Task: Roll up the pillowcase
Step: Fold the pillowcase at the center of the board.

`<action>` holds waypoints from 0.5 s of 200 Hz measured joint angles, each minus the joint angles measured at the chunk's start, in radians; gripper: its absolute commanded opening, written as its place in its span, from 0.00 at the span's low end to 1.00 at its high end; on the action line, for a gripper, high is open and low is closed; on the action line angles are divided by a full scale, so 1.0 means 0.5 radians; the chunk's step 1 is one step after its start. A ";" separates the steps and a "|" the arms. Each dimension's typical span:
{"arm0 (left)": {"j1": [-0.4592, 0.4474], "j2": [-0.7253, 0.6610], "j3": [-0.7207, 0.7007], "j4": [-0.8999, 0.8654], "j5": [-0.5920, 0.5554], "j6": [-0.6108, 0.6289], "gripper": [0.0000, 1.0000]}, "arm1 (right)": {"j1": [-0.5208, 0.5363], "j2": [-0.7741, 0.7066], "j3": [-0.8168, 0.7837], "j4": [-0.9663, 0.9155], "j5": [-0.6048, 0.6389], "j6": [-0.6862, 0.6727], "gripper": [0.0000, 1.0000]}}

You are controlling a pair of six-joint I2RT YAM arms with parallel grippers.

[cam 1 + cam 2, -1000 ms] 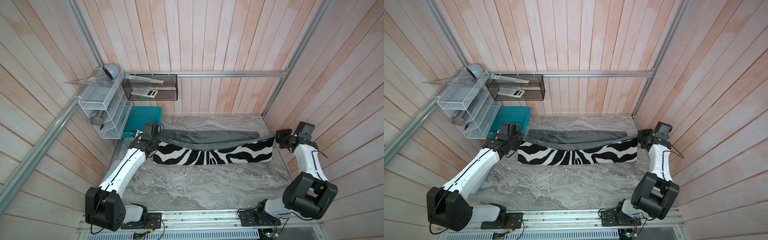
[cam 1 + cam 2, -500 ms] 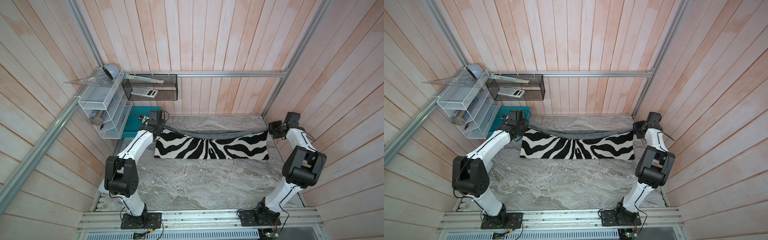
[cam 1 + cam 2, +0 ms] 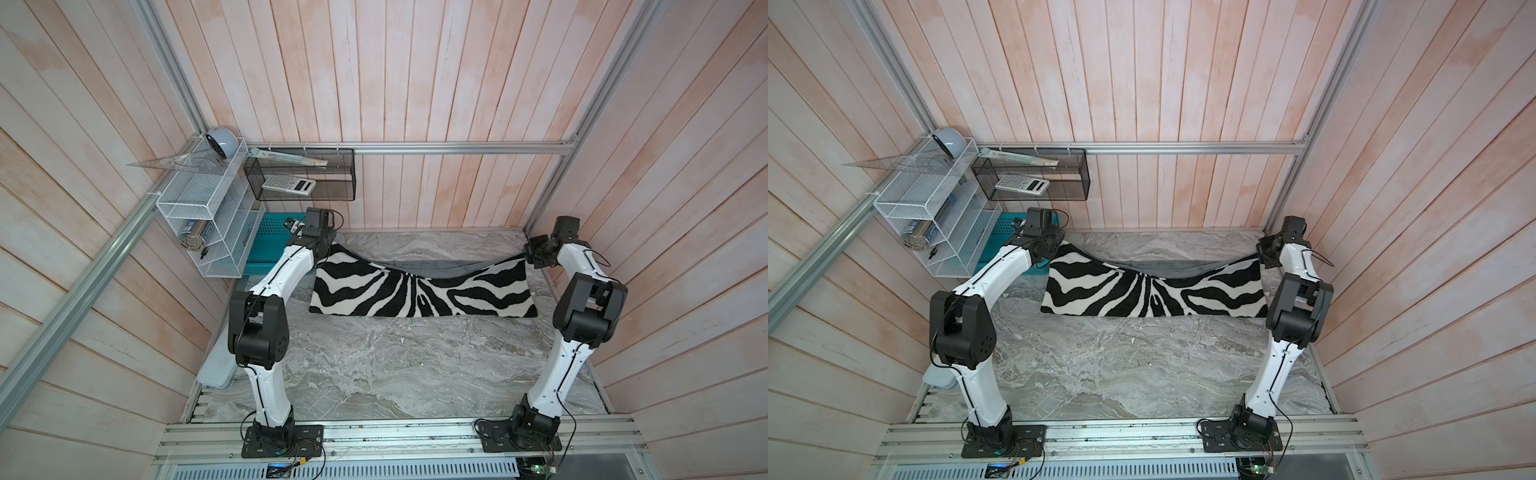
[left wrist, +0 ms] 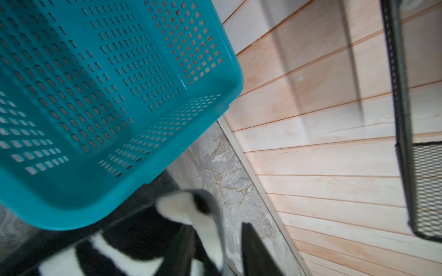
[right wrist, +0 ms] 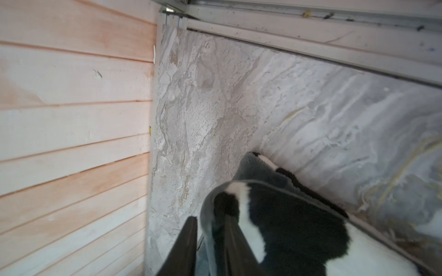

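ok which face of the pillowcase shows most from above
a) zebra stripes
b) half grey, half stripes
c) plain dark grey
a: in a top view the pillowcase shows mostly its black-and-white striped face, with only a thin grey band along its far edge.

Grey marbled table [image 3: 374,365] is carrying three things. Pillowcase [image 3: 419,291] is lying across the far half, stripes up, far corners hanging clear of the surface. Teal basket [image 3: 270,237] is sitting in the far left corner. Pale flat tray [image 3: 216,370] is resting along the left edge.
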 measured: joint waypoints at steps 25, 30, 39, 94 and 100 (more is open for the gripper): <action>0.007 -0.008 0.005 0.047 0.009 0.029 1.00 | 0.017 0.018 0.018 0.003 -0.016 -0.032 0.58; 0.007 -0.013 0.005 0.056 0.014 0.037 1.00 | 0.017 0.007 0.011 0.010 -0.015 -0.034 0.57; 0.001 -0.027 0.002 0.069 0.024 0.052 1.00 | 0.016 -0.031 -0.021 0.025 -0.005 -0.047 0.55; -0.288 -0.405 -0.298 0.180 0.029 0.153 0.14 | 0.104 -0.694 -0.725 0.119 0.089 -0.183 0.00; -0.335 -0.451 -0.365 0.198 0.030 0.154 0.00 | 0.137 -0.738 -0.781 0.124 0.089 -0.202 0.00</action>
